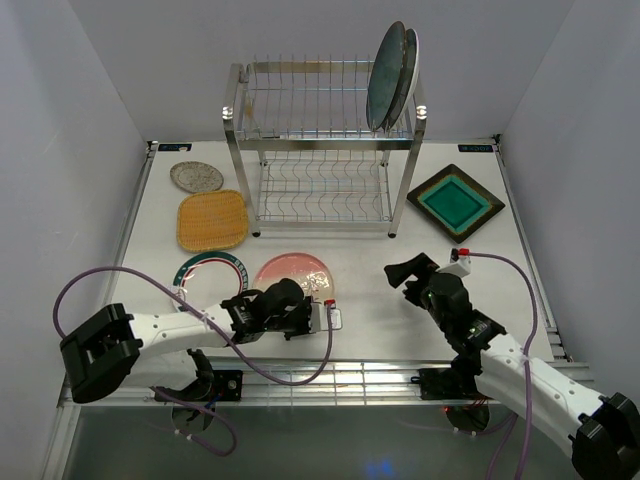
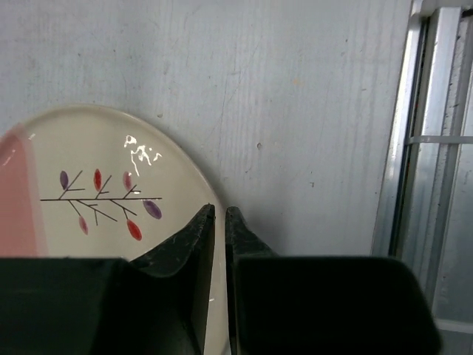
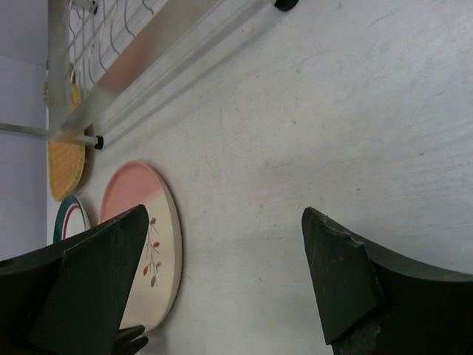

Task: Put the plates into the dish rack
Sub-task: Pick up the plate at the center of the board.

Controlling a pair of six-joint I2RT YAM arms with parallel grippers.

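Left hand (image 2: 219, 214) seemingly grips plate (image 2: 111, 166); label (image 1: 476, 148) illegible.

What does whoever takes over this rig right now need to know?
Left gripper: shut on the near rim of the pink-cream plate, which lies on the table.
Right gripper: open, empty, over bare table right of that plate.
Done: dark blue-grey plate and pale-rimmed plate stand in the dish rack, top tier, right end.
Left: pink-cream plate, green-rimmed plate, yellow woven plate, silver-grey plate, brown square plate.
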